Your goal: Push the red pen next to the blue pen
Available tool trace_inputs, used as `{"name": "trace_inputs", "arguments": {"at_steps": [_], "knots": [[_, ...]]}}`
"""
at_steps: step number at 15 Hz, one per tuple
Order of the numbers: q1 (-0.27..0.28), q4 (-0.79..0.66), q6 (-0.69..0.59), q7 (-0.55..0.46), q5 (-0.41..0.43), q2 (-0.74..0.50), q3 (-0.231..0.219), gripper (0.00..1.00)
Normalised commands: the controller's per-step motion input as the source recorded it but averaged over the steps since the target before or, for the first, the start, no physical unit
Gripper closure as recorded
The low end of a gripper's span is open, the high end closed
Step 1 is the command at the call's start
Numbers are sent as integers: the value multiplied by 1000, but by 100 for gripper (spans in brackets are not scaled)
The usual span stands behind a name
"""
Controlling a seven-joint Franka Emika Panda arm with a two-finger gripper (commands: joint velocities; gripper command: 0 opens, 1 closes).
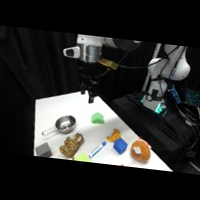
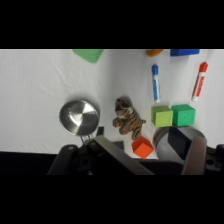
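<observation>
While the red pen point(image 2: 199, 81) lies near the picture's right edge in the wrist view, parallel to the blue pen point(image 2: 155, 83) but apart from it across bare white worktop point(image 2: 40, 85), your push has to go sideways, across its long axis. The gripper point(image 1: 88, 95) hangs high above the worktop's far end, away from both; its fingers stand open. Green blocks point(image 2: 173, 115) sit just beyond the pens' ends

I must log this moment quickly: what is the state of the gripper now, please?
Gripper: raised above the table, holding nothing; open.
</observation>
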Motion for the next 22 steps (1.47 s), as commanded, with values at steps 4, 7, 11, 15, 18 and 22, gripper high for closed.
{"name": "trace_inputs", "arguments": {"at_steps": [4, 7, 11, 15, 18, 22], "knots": [[61, 129, -20, 198, -107, -5, 72, 0], [152, 264, -48, 327, -165, 104, 130, 0], [180, 299, -55, 334, -182, 217, 132, 0], [172, 249, 39, 306, -192, 294, 83, 0], [172, 203, 239, 307, -272, 369, 13, 0], [178, 250, 266, 262, -171, 423, -30, 0]]}}
